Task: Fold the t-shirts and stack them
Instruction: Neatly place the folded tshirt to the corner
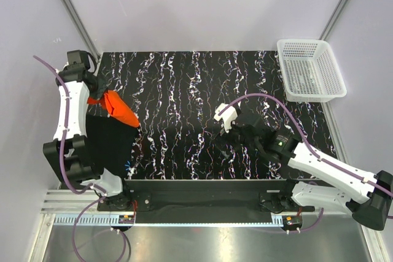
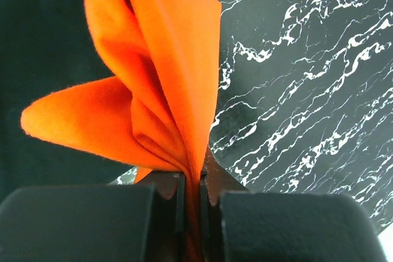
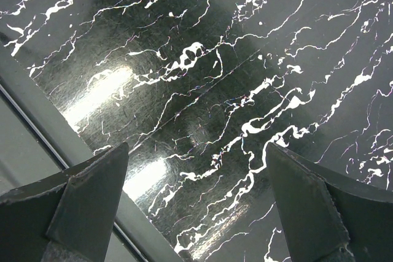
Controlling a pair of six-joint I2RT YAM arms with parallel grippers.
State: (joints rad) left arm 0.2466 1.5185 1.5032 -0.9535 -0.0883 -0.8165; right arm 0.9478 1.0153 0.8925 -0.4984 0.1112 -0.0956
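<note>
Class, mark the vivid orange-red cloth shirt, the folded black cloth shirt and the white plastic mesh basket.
vivid orange-red cloth shirt (image 2: 159,90): left wrist view, hanging fold.
folded black cloth shirt (image 1: 110,142): top view, its middle.
white plastic mesh basket (image 1: 301,42): top view, far rim.

A robot lab test cell: bare pale walls (image 1: 202,4), aluminium frame posts (image 1: 72,10), a marbled mat (image 1: 184,90) as worktop.
</note>
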